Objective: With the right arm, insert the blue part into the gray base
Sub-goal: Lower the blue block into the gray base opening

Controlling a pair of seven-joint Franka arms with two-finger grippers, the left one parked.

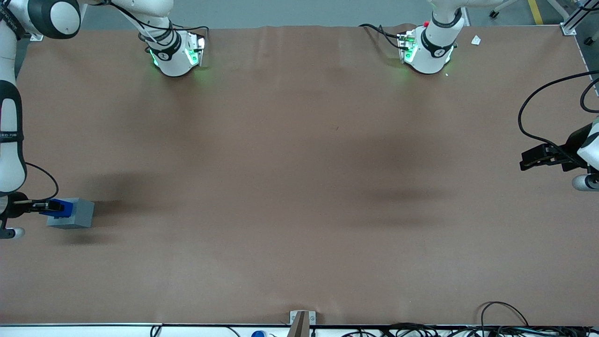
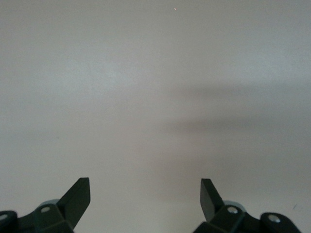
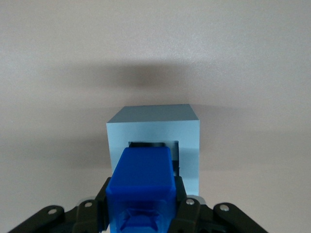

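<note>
Blue part: small bright blue plastic block (image 1: 60,208), clamped between the fingers of the black two-finger gripper; leading end pushed against the open face of the gray base; in the right wrist view (image 3: 142,182) rounded top face toward the camera, front end at the mouth of the square recess, depth of entry impossible to tell.

Gray base: light gray cube-like plastic block (image 1: 76,215) resting on the brown tabletop (image 1: 299,187), close to the table edge at the working arm's end, roughly midway between the edge by the arm bases and the edge nearest the front camera; in the right wrist view (image 3: 187,136) square recessed opening facing the gripper, partly covered by the blue part.

Gripper: black two-finger gripper (image 1: 42,207) held above the tabletop at the working arm's edge, pointing down toward the gray base; fingers (image 3: 188,208) closed on both flanks of the blue part.

Right arm: white multi-jointed arm with black joint bands (image 1: 10,140) reaching down along the working arm's end of the table, wrist just inside the tabletop edge.

Shadow: dark soft patch on the tabletop beside the gray base, on the side away from the gripper.
</note>
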